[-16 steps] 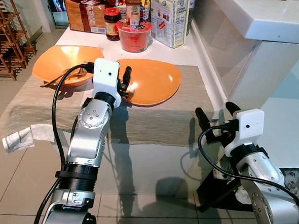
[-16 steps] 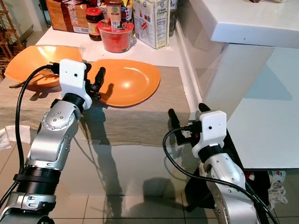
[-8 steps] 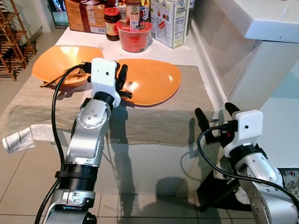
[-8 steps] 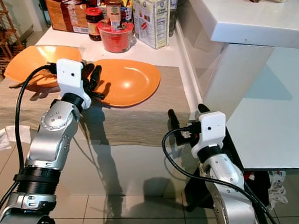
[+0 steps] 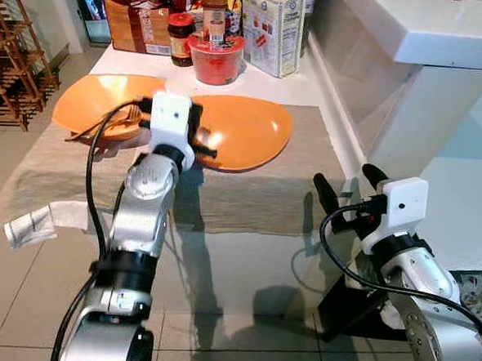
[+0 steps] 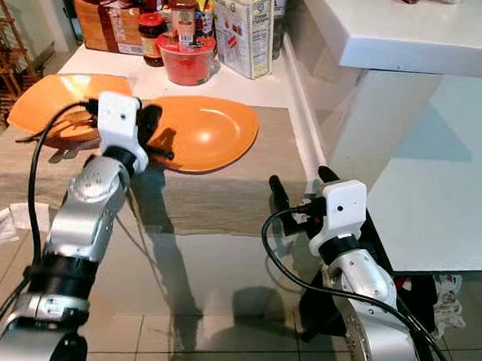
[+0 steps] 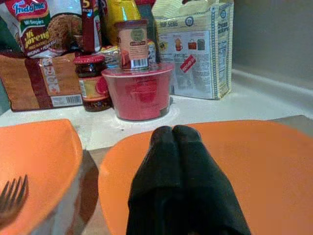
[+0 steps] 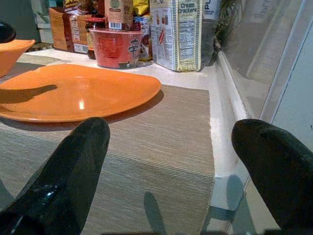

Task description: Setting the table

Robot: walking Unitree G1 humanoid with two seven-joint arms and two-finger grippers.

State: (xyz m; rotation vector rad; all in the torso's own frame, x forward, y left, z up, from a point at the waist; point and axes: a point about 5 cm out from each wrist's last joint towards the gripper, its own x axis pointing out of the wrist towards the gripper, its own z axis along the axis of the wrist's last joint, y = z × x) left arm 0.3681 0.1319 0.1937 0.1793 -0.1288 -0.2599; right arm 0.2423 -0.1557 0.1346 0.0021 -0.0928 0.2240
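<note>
An orange plate (image 5: 242, 130) lies on the beige placemat (image 5: 250, 192). To its left stands a second orange dish (image 5: 88, 96) with a fork (image 5: 110, 121) resting in it. My left gripper (image 5: 199, 138) hovers at the plate's left rim, and the left wrist view shows its fingertips (image 7: 175, 134) pressed together with nothing between them. My right gripper (image 5: 348, 184) is open and low, at the table's near right corner. Its two fingers (image 8: 73, 161) stand wide apart, short of the placemat's edge.
A red noodle cup (image 5: 215, 58), a jar (image 5: 181, 27), a cracker box (image 5: 274, 27) and snack bags crowd the back of the table. A white cloth (image 5: 43, 219) hangs at the near left. A white counter (image 5: 411, 23) rises on the right, and a wooden rack (image 5: 1, 64) stands far left.
My left gripper has shifted a little toward the plate's left rim and its wrist has turned. The plate and the right arm have stayed put.
</note>
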